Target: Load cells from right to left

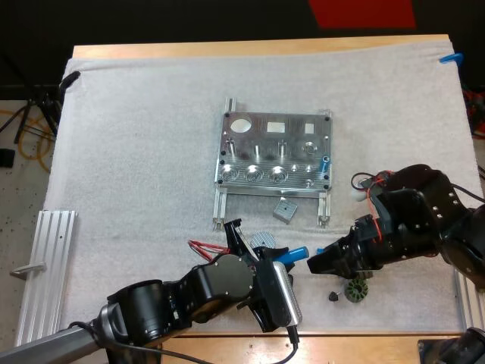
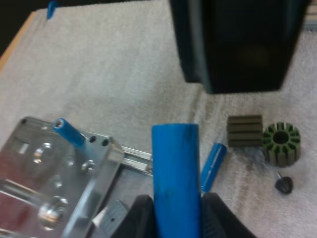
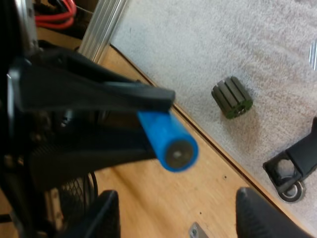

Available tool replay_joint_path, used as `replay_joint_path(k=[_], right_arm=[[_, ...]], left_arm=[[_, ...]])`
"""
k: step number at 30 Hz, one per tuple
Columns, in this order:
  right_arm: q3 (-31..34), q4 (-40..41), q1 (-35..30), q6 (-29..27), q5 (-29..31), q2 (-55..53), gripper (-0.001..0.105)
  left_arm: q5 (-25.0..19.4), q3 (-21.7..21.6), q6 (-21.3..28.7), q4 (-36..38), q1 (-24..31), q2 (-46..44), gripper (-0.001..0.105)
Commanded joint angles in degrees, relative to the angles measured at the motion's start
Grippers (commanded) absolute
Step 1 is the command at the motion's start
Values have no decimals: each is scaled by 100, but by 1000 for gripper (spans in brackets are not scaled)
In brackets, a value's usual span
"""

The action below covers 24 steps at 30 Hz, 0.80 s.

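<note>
Smooth blue cylinder (image 2: 176, 168), dark-centred end

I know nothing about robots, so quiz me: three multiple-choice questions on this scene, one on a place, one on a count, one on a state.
1. Where does the upright blue cylinder stand? A) the metal fixture's right end, in the high view B) its left end C) bare wood
2. How many blue cylinders show in the left wrist view? A) one B) three C) five
3. The left jaws are: A) open B) shut on a blue cylinder C) shut on a dark part
Key: 1 A, it rises from the fixture's right end. 2 B, one upright, one held, a loose cylinder on the mat. 3 B, the fingers press it from both sides.
</note>
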Motion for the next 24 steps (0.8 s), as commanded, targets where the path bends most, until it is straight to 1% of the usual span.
replay_joint_path(k=[1, 5, 10, 17, 21, 24], right_arm=[[23, -122, 8, 13, -75, -3, 51], [177, -349, 8, 255, -105, -3, 51], [342, -543, 8, 343, -167, -3, 51], [369, -794, 8, 516, -251, 1, 51], [423, -804, 8, 571, -251, 1, 51], [530, -804, 8, 610, -251, 1, 51]], left_arm=[[96, 106, 3, -160, -3, -12, 0], [178, 331, 3, -409, -3, -12, 0], [208, 347, -8, -658, -3, -12, 0], [173, 462, -20, -736, -3, 139, 0], [173, 566, -47, -1020, -3, 186, 0], [173, 564, -47, -1217, -3, 186, 0]])
